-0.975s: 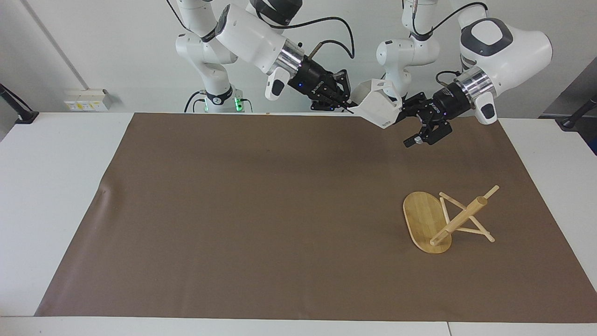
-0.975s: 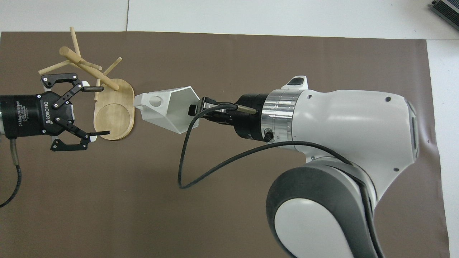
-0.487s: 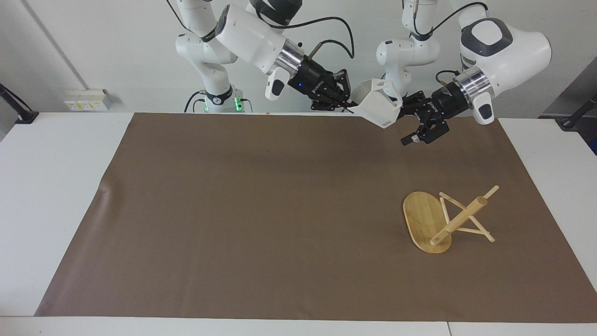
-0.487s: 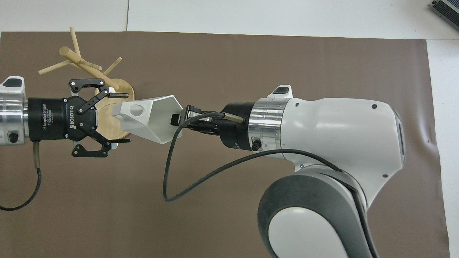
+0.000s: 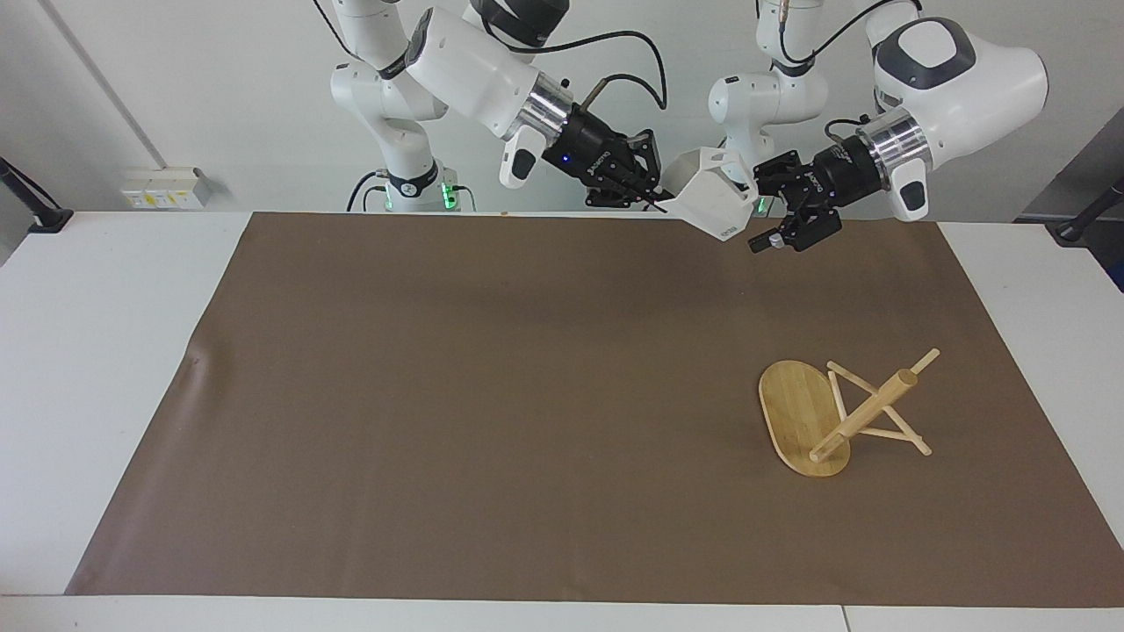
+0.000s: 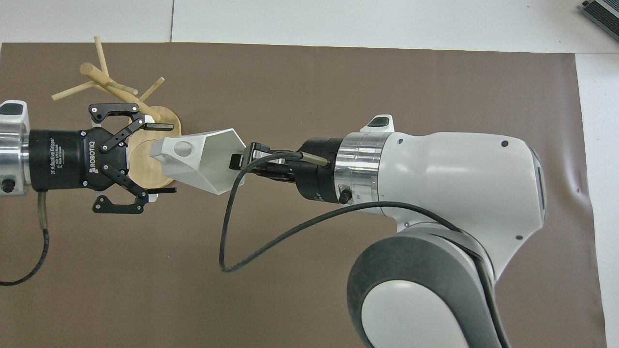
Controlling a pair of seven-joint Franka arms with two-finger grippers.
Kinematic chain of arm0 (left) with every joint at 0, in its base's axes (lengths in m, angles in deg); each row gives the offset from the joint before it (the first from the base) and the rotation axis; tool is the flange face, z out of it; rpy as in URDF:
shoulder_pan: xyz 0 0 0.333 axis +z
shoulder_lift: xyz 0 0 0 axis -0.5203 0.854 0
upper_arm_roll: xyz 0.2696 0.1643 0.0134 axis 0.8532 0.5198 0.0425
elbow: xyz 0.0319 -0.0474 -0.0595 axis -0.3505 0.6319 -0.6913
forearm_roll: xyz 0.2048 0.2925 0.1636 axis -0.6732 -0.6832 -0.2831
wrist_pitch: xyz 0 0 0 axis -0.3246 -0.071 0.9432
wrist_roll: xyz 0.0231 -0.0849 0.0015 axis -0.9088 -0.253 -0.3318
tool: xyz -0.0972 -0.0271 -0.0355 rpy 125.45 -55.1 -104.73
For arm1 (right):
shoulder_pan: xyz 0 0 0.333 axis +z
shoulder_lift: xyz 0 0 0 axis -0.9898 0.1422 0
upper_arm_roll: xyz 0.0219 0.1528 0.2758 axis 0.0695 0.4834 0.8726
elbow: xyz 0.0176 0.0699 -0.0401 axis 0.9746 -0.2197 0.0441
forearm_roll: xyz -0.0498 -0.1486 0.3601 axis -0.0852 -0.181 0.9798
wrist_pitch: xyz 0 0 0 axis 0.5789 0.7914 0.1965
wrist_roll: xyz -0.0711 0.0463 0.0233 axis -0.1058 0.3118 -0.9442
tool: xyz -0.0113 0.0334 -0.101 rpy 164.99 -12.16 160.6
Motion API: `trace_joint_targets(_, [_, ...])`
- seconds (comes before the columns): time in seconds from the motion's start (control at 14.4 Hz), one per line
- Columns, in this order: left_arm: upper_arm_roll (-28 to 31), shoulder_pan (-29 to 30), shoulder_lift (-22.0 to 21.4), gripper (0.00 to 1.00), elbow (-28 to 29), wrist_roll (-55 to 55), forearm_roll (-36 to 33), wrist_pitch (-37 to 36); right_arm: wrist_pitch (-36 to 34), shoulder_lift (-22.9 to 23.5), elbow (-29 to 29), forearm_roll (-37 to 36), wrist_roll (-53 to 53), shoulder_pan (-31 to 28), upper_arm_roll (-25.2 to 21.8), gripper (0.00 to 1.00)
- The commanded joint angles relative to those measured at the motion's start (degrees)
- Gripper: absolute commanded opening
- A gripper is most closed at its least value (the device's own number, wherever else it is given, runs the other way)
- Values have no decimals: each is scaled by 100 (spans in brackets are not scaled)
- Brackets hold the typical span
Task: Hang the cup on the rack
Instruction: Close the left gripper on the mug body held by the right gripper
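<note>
The white faceted cup (image 5: 713,200) is up in the air over the mat. My right gripper (image 5: 654,204) is shut on its rim and holds it on its side, handle toward the left arm. In the overhead view the cup (image 6: 205,157) shows its pierced handle, with the right gripper (image 6: 242,162) at the rim. My left gripper (image 5: 760,211) is open, and its fingers straddle the handle end (image 6: 168,158) without closing on it. The bamboo rack (image 5: 843,412) stands upright on the mat, post and pegs rising up from its oval base (image 6: 145,159).
A brown mat (image 5: 492,395) covers most of the white table (image 5: 97,351). The rack stands toward the left arm's end. A black cable (image 6: 232,241) hangs in a loop from the right wrist.
The right gripper carried the cup toward the left arm's end. The left gripper came in to meet it, and its open fingers now flank the handle. The rack has not moved.
</note>
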Motion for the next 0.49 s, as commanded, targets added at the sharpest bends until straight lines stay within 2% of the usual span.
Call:
trace_joint_targets(0.0, [-107,0,-36,100,-66,-169,92,-20,40,0,51,41,-25,-46,86,0])
trace_joint_targets(0.42, [-247,-18,-36,100,-154,-389,92,77,5,0,34,-82,-25,-46,86,0])
